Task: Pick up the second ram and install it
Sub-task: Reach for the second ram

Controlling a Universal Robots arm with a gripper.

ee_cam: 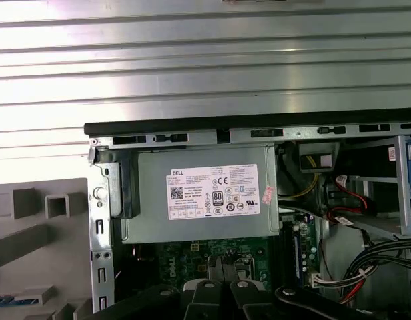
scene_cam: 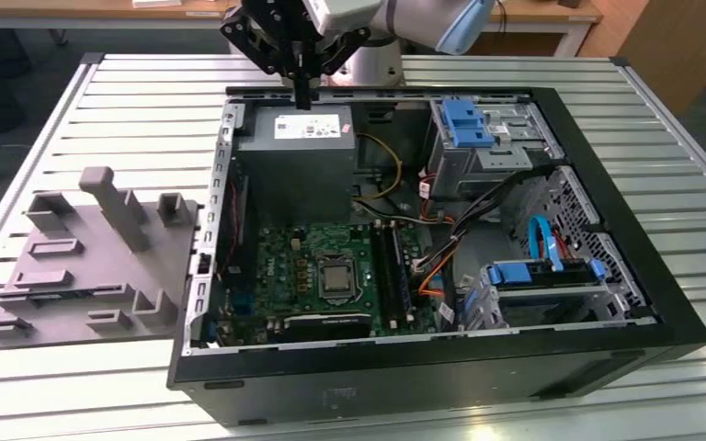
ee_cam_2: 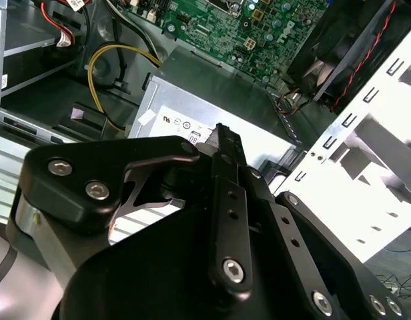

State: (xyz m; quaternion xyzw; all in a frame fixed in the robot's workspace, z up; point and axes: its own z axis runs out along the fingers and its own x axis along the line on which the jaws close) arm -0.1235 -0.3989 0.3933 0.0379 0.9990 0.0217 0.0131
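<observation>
- In the exterior view, the arm reached in from the far edge of the bench, with its wrist turned straight down.
- The gripper hung upright over the far wall of the open computer case, just above the grey power supply. Its fingers came together in one narrow tip, and I saw nothing clamped between them.
- The second ram seemed to be the thin blue strip lying flat in the grey fixture. The fixture sat beside the case toward the bench edge on the exterior view's left, well apart from the gripper.
- The green motherboard lay on the case floor, nearer the bench's front edge than the power supply.
- In the second wrist view, I looked along the black links to the gripper, whose fingers met. Beyond it were the labelled power supply and the motherboard.
- In the first wrist view, the gripper pointed at the power supply, inside the case rim.
- Bench slats ran beyond the rim.
- A blue strip, apparently the second ram, rested in the fixture outside the case wall.
</observation>
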